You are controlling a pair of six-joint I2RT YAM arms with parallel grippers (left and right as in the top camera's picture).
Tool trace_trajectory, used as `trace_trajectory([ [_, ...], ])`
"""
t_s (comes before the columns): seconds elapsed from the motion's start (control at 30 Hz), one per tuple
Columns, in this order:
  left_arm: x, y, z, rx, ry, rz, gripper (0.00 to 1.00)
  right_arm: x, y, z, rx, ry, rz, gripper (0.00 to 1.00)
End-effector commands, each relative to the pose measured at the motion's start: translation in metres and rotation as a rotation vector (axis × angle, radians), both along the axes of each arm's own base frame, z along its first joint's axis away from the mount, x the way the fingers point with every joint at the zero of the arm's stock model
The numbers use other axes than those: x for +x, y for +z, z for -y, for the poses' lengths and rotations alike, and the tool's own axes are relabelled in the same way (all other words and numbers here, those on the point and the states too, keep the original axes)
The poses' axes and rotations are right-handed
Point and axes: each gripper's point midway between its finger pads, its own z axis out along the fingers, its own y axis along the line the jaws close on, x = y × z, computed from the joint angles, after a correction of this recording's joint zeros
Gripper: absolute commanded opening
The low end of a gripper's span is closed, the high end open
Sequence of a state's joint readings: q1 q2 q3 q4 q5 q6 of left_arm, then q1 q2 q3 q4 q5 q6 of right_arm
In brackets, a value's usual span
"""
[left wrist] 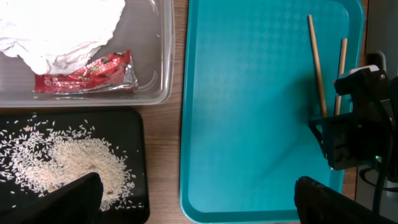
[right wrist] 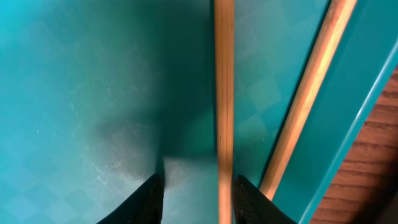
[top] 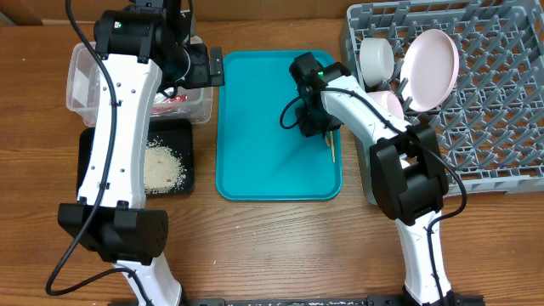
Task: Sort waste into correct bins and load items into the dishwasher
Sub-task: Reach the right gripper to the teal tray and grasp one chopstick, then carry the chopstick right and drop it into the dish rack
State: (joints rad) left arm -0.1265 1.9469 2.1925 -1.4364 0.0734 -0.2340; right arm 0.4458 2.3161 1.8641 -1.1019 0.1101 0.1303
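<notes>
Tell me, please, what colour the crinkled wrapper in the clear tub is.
The wrapper is red; best seen in the left wrist view.

Rice (top: 164,167) on black tray (top: 183,136); plate (top: 430,68) leaning in grey rack (top: 501,110); teal tray (top: 255,127) between.

Two thin wooden chopsticks (left wrist: 318,65) lie almost parallel near the teal tray's (left wrist: 249,124) right rim. The crumpled white napkin (left wrist: 56,25) and red wrapper (left wrist: 84,73) lie in the clear tub (left wrist: 165,62). Rice grains (left wrist: 68,165) are heaped in the black tray (left wrist: 132,127). A plate (top: 429,68) and cup (top: 376,58) stand on edge in the grey rack (top: 501,127).
</notes>
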Motion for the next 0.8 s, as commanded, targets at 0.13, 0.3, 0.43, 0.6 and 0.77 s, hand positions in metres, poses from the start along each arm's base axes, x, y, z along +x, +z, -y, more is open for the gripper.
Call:
trace_trajectory([
  [0.13, -0.001, 0.003, -0.002, 0.001, 0.013, 0.008, 1.00, -0.011, -0.001, -0.012, 0.080, 0.004, -0.060, 0.15],
  [0.3, -0.001, 0.003, -0.002, 0.001, 0.013, 0.008, 1.00, -0.014, 0.000, -0.018, 0.114, -0.003, -0.075, 0.04],
  [0.43, -0.001, 0.003, -0.002, 0.001, 0.013, 0.008, 1.00, -0.007, 0.023, -0.021, 0.134, -0.021, -0.036, 0.04],
  [0.6, -0.001, 0.003, -0.002, 0.001, 0.013, 0.008, 1.00, 0.005, 0.132, -0.003, 0.122, -0.033, 0.169, 0.04],
  [0.77, -0.001, 0.003, -0.002, 0.001, 0.013, 0.008, 1.00, -0.020, 0.221, 0.041, 0.120, -0.091, 0.288, 0.04],
])
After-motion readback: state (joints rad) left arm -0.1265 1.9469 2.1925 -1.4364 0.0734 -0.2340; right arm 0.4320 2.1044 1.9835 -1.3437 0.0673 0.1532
